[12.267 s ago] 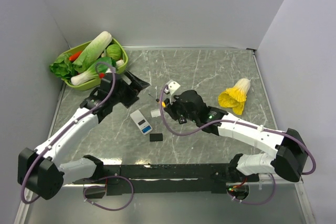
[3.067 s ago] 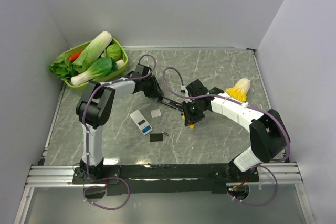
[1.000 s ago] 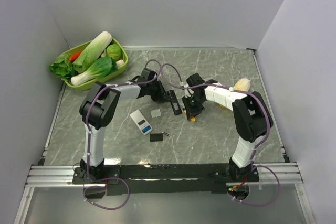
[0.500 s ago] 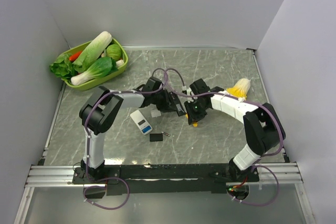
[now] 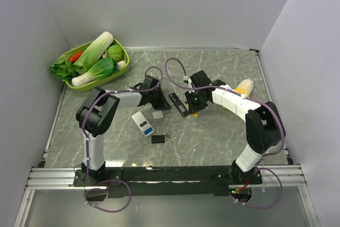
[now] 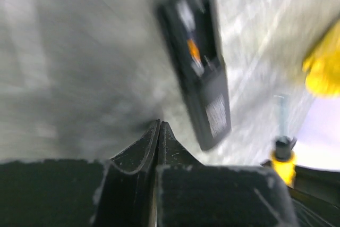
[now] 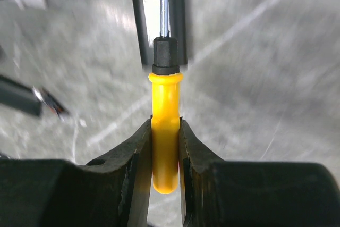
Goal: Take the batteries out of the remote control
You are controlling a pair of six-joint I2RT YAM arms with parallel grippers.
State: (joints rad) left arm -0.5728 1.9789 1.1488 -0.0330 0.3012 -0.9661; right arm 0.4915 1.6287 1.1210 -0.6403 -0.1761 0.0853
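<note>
A black remote control (image 5: pixel 178 104) lies on the table between my two grippers, its back open. In the left wrist view the remote control (image 6: pixel 197 67) shows an orange-yellow spot in its compartment, too blurred to name as a battery. My left gripper (image 5: pixel 161 103) (image 6: pixel 159 124) is just left of the remote, shut on nothing. My right gripper (image 5: pixel 192 104) (image 7: pixel 166 126) is shut on the yellow handle of a screwdriver (image 7: pixel 166 131), whose steel shaft points onto the remote control (image 7: pixel 151 19).
A white remote (image 5: pixel 142 123) with a blue patch, a small white cover (image 5: pixel 158 115), a black cover (image 5: pixel 157 139) and a tiny metal piece (image 5: pixel 168 135) lie near the front. A green basket (image 5: pixel 123 52) of vegetables stands far left. A yellow cabbage toy (image 5: pixel 245 85) lies right.
My left gripper has shut and drawn back to the left, away from the black remote, which now lies free on the table. The right gripper with the screwdriver has moved lower and turned.
</note>
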